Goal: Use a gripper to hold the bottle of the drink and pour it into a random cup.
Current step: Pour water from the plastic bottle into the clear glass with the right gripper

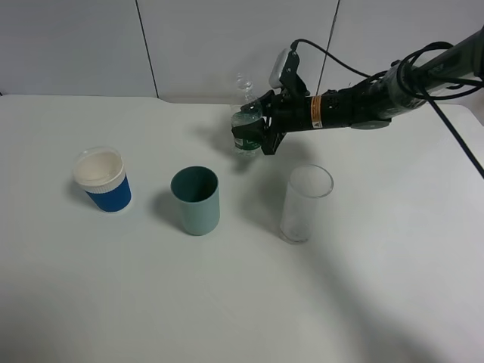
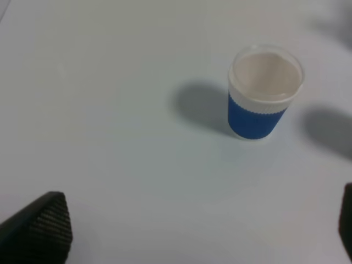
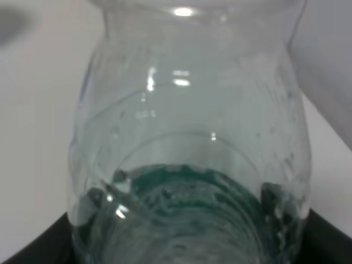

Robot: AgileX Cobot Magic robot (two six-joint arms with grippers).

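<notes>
Right pincer: we see the right pincer [image 1: 255,133] clenched on the bottle [image 1: 243,125], one black finger on each side of its lower half.
Right arm: the right arm [image 1: 363,102] comes in from the right side of the high view. It lies almost flat and reaches toward the middle. An orange and white sticker band [image 1: 315,111] sits just behind the pincer.
Bottle: it is clear with a green label and is held upright, open neck on top. It is behind the gap between two cups. Its bottom is off the table [image 1: 242,310], but we cannot tell how much drink it holds.
Left pincer: the left pincer [image 2: 192,228] is released, its tips far apart, above the table near the blue cup [image 2: 264,93].
Clear cup: the clear cup [image 1: 305,203] is the nearest cup to the bottle, in front and to the right. It looks see-through all the way down.
Teal cup: the teal cup [image 1: 196,200] stands in the middle of the row, dark inside.
Blue cup: white rim, plain white inside, on the left end.
Room: the three cups stand well apart. The wall [image 1: 189,45] meets the table a little behind the bottle.
</notes>
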